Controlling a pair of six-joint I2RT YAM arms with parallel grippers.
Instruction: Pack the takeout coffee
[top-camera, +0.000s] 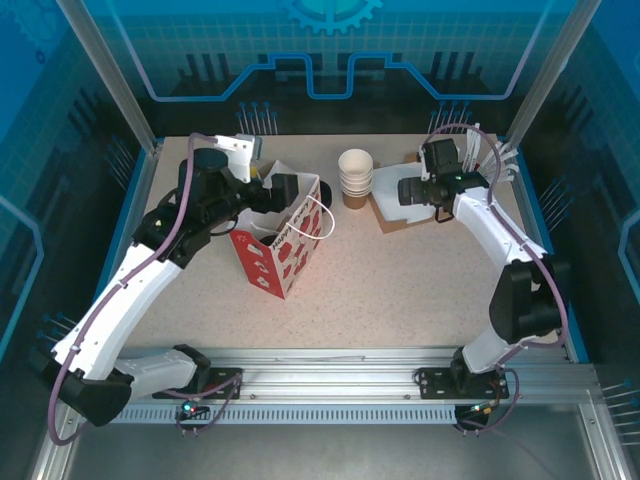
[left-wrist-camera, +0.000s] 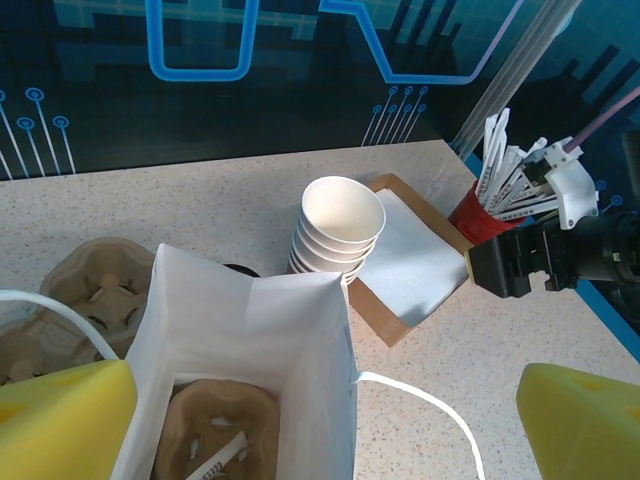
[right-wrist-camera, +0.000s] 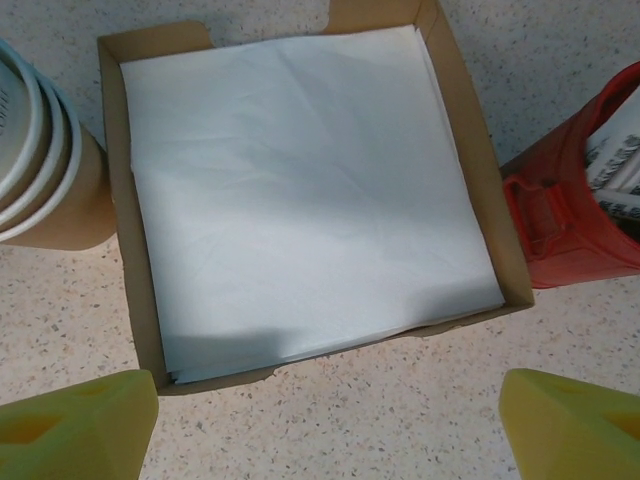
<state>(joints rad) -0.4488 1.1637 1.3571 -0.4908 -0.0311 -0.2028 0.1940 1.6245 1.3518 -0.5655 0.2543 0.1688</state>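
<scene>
We record the left arm (top-camera: 118, 292) and right arm (top-camera: 492, 228) as white-shelled with black joints, purple cables (top-camera: 60, 385) alongside, and yellow finger pads (left-wrist-camera: 585, 425).

table (top-camera: 400, 290) | bag (top-camera: 285, 250) | cup stack (top-camera: 355, 175) | napkin tray (right-wrist-camera: 112, 200) | possibly cup carriers (left-wrist-camera: 95, 290)

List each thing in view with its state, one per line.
Paper bag: standing, open, cup carrier inside.
Cup stack: upright, nested, lidless.
Napkin box: holds flat napkins.
Red holder: upright, holding wrapped sticks.
Left gripper: open, above the bag.
Right gripper: open, above the napkin box.
</scene>
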